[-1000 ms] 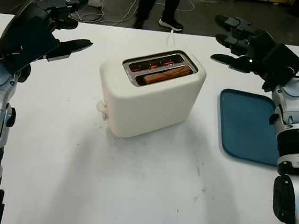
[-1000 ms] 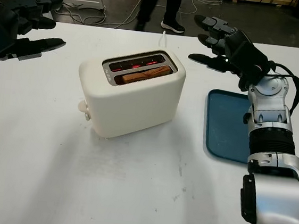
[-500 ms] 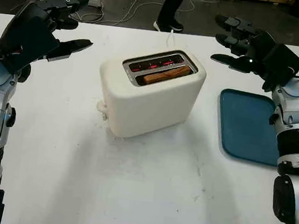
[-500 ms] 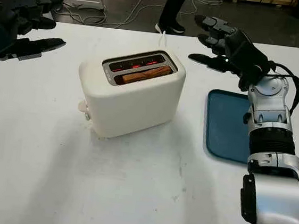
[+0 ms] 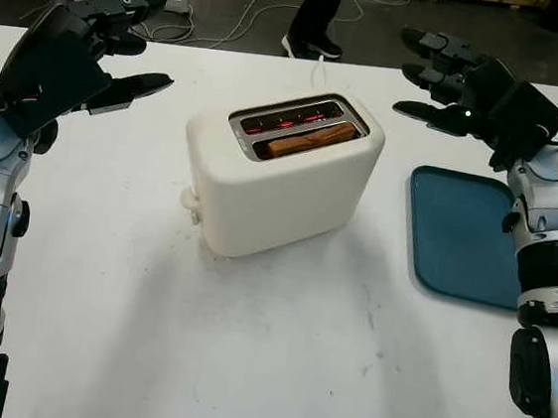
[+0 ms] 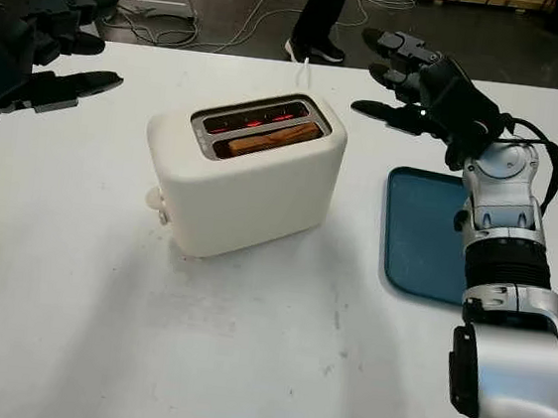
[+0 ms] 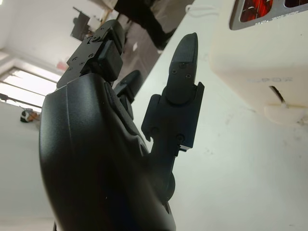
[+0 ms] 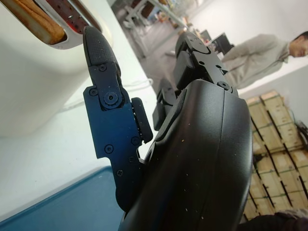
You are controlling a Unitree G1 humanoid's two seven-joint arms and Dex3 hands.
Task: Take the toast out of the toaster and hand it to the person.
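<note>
Your worktop [image 5: 245, 345] carries the toaster [image 5: 281, 174] at centre, a blue tray [image 5: 461, 233] to its right. Both hands hover open, holding nothing: left hand [image 5: 71, 47] and right hand [image 5: 472, 85] flanking it. The toast [image 5: 311, 138] sits in the near slot; for now you wait. Your head cameras see just the person's legs [image 5: 315, 13].

Black three-finger hands [image 5: 87, 44], silver, seemingly ribbed forearms [image 5: 553, 238]
</note>
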